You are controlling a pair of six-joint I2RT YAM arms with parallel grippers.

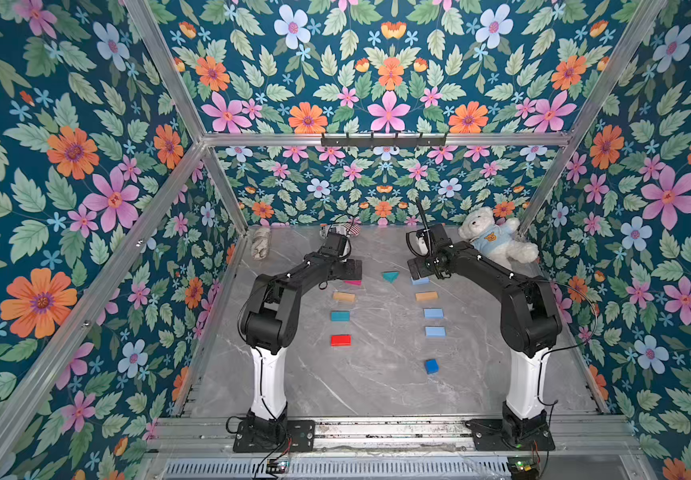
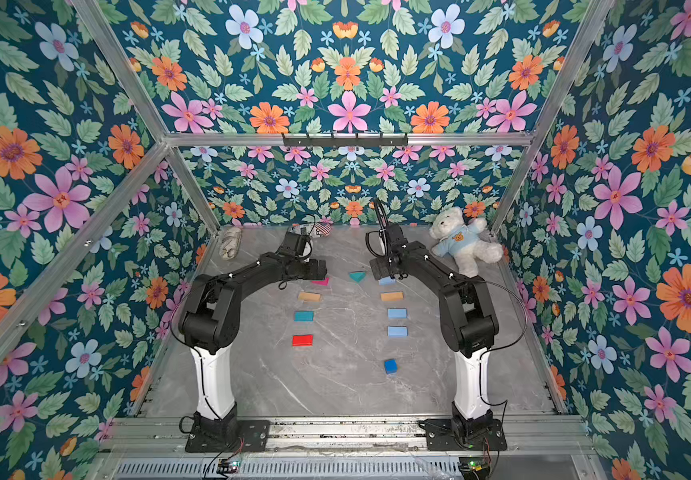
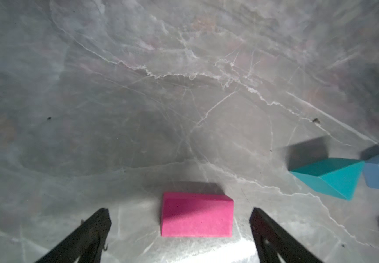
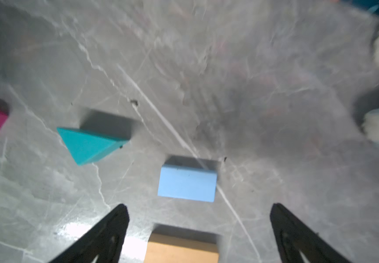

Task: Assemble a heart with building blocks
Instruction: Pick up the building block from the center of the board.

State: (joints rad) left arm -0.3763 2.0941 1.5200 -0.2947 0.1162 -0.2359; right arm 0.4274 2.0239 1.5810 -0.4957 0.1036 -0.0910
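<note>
The building blocks lie apart in two rough columns on the grey marble table [image 1: 377, 382]; no joined heart outline shows. Left column: magenta block [image 1: 352, 283], tan [image 1: 344, 296], teal [image 1: 340, 316], red [image 1: 340, 340]. Right column: light blue [image 1: 420, 281], tan [image 1: 426, 296], two more light blue [image 1: 433, 313] [image 1: 435, 331], and a dark blue cube [image 1: 431, 366]. A teal triangle [image 1: 390, 276] sits between the far ends. My left gripper [image 3: 179, 213] hangs open over the magenta block [image 3: 197, 215]. My right gripper [image 4: 198, 206] is open above the gap between light blue [image 4: 187, 183] and tan [image 4: 181, 249].
A white teddy bear [image 1: 497, 241] in a blue shirt lies at the back right, close to the right arm. A crumpled pale bundle [image 1: 260, 243] sits at the back left and a patterned item [image 1: 345, 228] at the back wall. Metal frame rails edge the table.
</note>
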